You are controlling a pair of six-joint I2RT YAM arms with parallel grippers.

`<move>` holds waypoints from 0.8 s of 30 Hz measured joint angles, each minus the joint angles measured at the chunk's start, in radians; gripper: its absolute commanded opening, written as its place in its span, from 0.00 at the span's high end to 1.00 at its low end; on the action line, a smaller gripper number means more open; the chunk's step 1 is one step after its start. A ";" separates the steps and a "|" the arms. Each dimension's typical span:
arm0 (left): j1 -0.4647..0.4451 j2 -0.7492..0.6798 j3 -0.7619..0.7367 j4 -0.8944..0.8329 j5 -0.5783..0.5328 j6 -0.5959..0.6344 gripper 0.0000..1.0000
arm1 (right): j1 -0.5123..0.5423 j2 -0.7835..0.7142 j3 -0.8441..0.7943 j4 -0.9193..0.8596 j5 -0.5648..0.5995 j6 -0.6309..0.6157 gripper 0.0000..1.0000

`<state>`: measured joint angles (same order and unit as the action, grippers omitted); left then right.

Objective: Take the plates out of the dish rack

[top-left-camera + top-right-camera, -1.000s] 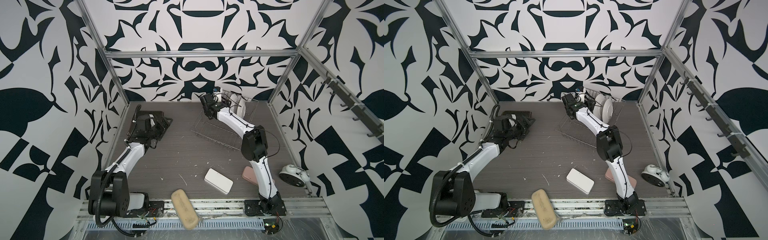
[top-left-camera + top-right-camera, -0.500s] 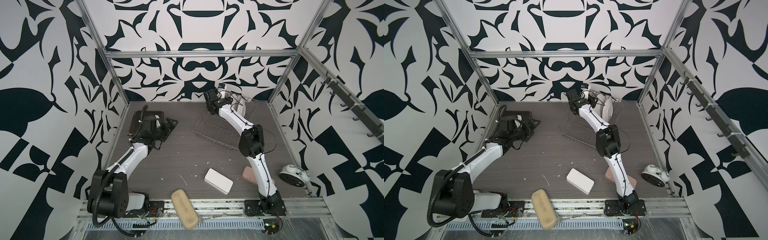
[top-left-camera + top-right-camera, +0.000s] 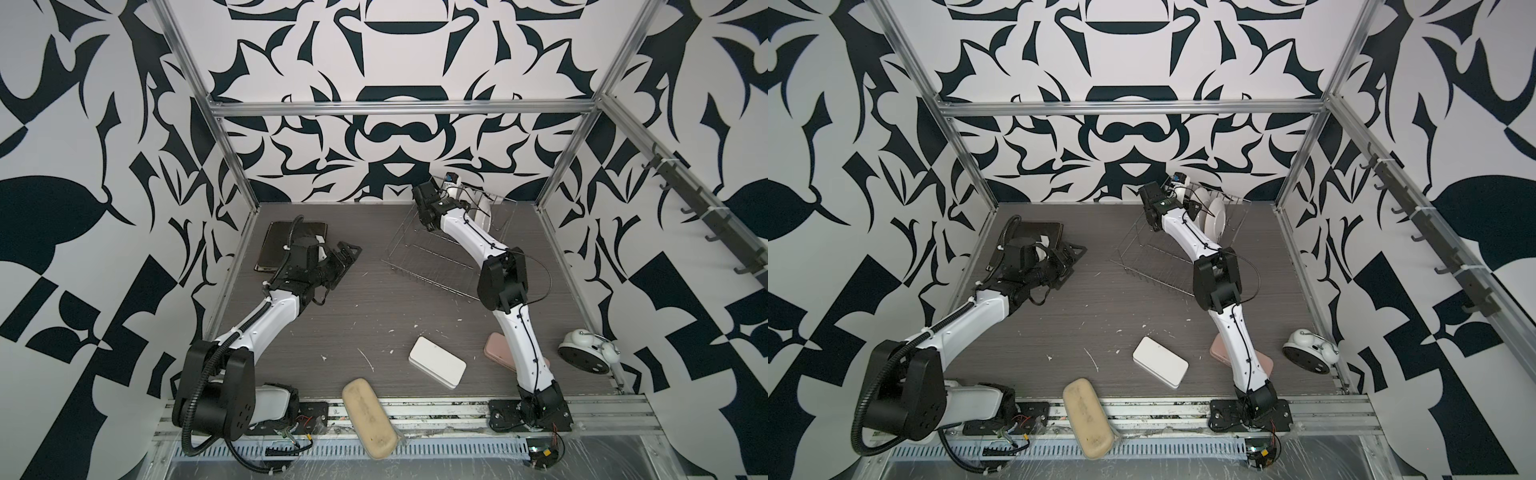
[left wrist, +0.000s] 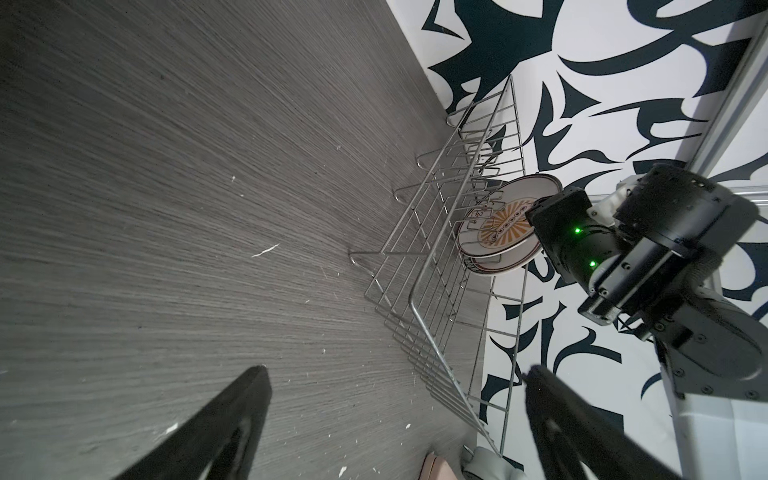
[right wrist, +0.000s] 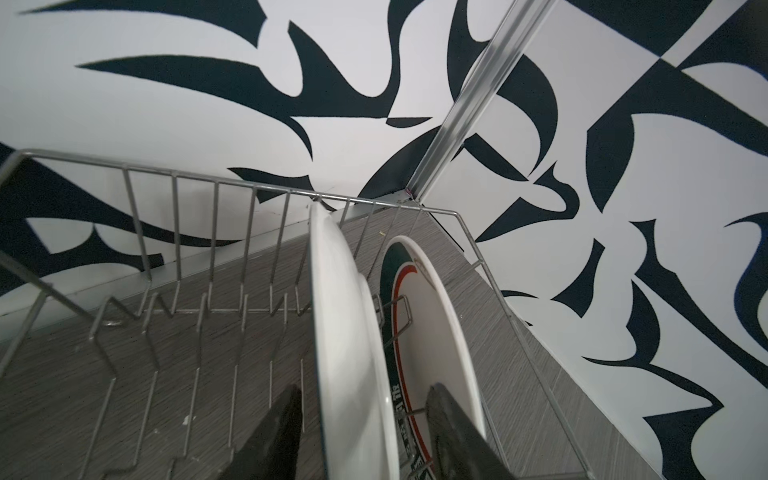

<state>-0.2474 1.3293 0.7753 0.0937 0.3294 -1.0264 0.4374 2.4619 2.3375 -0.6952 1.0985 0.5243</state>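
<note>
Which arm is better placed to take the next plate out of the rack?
Right. The right gripper straddles a white plate standing in the rack, with one jaw on each side. The left gripper is open, far across the table, beside the flat black pad.

Your top views are bright and evenly lit from overhead, with soft shadows under the arms [image 3: 266, 320] and glare on the plastic film [image 3: 602, 459] at 6 o'clock. Your wrist views stretch at the edges; the left gripper [image 4: 397, 368] fingers [image 4: 224, 428] and the nearest plate [image 5: 353, 395] look soft.
</note>
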 measured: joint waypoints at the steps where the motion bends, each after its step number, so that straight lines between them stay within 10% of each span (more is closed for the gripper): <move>1: 0.000 0.003 0.000 0.003 0.001 -0.002 0.01 | -0.005 0.000 0.000 -0.003 -0.003 0.004 0.48; 24: 0.000 0.074 -0.034 0.089 0.034 -0.050 0.01 | -0.026 0.008 0.000 -0.021 -0.074 0.072 0.65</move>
<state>-0.2474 1.4036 0.7410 0.1822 0.3637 -1.0760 0.4118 2.4699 2.3379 -0.7166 1.0248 0.5961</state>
